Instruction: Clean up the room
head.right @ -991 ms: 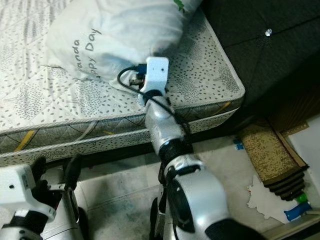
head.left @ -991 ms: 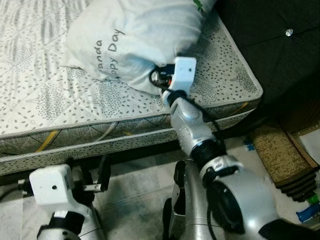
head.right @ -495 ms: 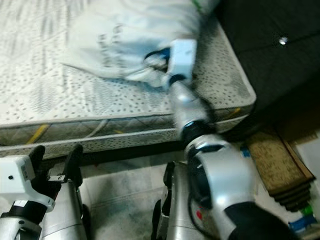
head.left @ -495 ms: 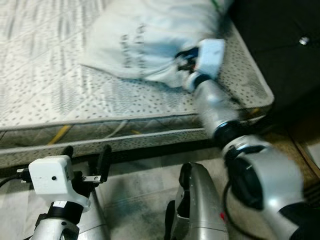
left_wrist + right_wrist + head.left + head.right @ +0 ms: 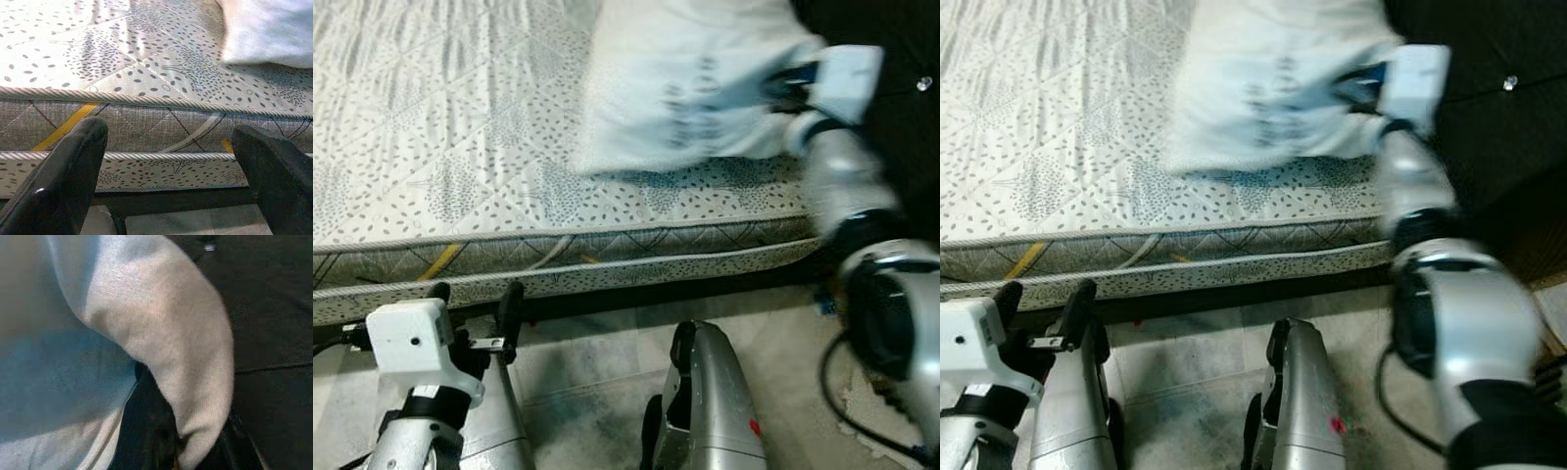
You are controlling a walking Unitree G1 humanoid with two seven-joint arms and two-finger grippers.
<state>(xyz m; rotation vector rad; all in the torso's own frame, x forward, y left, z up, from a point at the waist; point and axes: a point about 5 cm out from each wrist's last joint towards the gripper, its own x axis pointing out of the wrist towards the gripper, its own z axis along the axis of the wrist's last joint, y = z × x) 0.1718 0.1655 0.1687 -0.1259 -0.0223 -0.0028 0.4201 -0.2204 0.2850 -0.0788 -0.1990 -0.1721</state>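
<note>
Eye views: white printed pillow [image 5: 690,88] lies on the speckled mattress [image 5: 460,166] near the dark headboard [image 5: 1489,59], w/ the right gripper [image 5: 783,83] buried in its end, prob. so the arm can drag it up to the head of the bed. Left wrist view: left gripper [image 5: 166,166] hangs idle w/ fingers spread wide, facing the mattress side. Right wrist view: black fingers [image 5: 146,431] pinch a fold of pillow fabric.
</note>
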